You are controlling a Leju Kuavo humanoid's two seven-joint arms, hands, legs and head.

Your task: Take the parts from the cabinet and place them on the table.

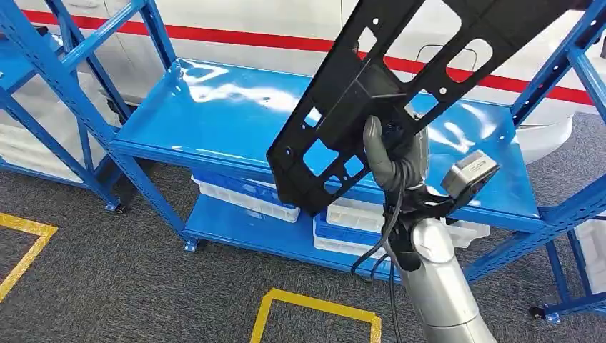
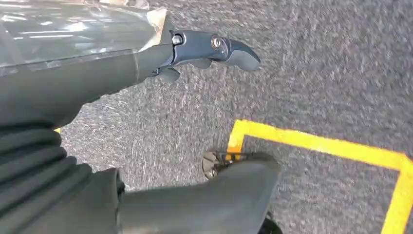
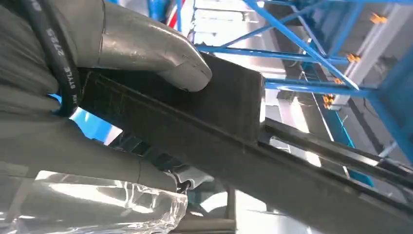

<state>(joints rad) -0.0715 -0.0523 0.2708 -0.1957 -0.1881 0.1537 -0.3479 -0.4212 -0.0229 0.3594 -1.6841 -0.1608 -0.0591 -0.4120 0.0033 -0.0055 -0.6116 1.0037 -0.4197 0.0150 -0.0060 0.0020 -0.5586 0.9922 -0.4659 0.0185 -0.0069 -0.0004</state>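
Item: black perforated panel (image 1: 371,93), one of the parts. We find it gripped in our right hand (image 1: 393,153), lifted clear above the blue shelf (image 1: 214,114) of the cabinet; the thumb (image 3: 151,46) presses on its raised block, and the panel slants up and away from the hand.

Left hand (image 2: 204,48): hangs over grey carpet (image 2: 316,73) and a yellow floor line (image 2: 316,144), fingers apart, holding nothing.

Progress, as we judge it: the part is taken from the cabinet; carrying it to the table and setting it down remain.

Not made out: the panel's far end, cut off at the frame edge; the table; contents of the white bins (image 1: 246,199) below the hand
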